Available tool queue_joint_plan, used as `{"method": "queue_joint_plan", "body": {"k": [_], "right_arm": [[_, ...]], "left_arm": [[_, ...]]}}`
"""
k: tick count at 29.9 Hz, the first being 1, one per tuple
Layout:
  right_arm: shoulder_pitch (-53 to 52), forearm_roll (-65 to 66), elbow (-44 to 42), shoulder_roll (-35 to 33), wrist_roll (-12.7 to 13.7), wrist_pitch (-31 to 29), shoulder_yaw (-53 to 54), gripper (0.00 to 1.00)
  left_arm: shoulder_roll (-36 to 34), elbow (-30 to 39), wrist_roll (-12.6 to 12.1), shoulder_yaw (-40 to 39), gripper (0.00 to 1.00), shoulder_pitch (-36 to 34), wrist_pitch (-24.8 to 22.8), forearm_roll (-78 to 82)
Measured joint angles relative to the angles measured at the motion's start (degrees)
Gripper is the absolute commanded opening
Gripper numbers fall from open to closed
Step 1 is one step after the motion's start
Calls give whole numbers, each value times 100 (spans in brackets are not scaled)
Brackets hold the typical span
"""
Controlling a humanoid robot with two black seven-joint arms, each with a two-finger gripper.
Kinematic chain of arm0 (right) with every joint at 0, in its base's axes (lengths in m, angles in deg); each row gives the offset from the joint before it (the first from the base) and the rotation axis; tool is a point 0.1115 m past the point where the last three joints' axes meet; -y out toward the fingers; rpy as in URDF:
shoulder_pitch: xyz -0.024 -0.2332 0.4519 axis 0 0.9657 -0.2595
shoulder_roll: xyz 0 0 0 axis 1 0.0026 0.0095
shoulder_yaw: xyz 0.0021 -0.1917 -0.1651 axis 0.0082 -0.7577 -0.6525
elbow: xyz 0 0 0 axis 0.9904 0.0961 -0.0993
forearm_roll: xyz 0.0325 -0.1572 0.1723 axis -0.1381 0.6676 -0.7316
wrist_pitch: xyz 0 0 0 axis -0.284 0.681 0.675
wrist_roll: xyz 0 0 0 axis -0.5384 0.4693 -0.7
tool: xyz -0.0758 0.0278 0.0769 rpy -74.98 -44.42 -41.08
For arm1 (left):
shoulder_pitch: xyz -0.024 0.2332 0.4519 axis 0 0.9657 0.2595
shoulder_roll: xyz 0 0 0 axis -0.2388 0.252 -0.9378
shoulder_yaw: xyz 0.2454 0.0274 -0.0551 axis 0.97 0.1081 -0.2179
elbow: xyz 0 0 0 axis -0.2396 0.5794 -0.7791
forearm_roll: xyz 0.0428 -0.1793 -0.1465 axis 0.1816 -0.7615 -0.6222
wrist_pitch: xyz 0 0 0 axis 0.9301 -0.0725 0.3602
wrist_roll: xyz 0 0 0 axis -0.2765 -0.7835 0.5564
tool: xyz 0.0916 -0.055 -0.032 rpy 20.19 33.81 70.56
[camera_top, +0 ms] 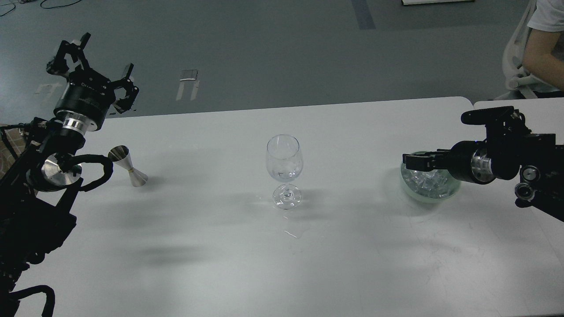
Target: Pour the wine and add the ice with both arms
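A clear wine glass [284, 164] stands upright at the table's middle with a little clear content in its bowl. The ice [428, 184] is heaped in a pale green bowl [434, 198] at the right. My right gripper [414, 161] reaches in from the right and hangs just over the bowl's left half, covering part of the ice; its dark fingers cannot be told apart. My left gripper [96, 67] is raised at the far left, above the table's back edge, open and holding nothing. A small steel jigger [128, 166] stands on the table below it.
The white table [220, 264] has a small wet smear [292, 232] in front of the glass. A second table [520, 104] abuts at the right. A seated person [539, 39] is at the top right corner.
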Motion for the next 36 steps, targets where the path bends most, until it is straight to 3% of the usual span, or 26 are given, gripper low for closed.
{"method": "queue_joint_plan", "body": {"k": [2, 8, 14, 22, 29, 36], "right_arm": [[38, 4, -23, 21, 115, -2, -16, 65], [50, 12, -100, 80, 261, -10, -31, 63], [43, 9, -128, 104, 306, -179, -31, 53], [176, -3, -84, 113, 308, -299, -30, 54], [183, 1, -95, 120, 247, -293, -18, 62], [196, 13, -119, 127, 231, -260, -8, 56]], "left_arm": [[-6, 0, 3, 0, 95, -1, -4, 0], [-17, -31, 8, -5, 95, -1, -48, 0], [-3, -42, 13, -6, 95, 0, -73, 0], [-7, -44, 23, -6, 95, 12, -88, -2], [-26, -46, 23, -5, 95, 29, -91, -1], [-5, -46, 23, -6, 95, 67, -91, -1]]}}
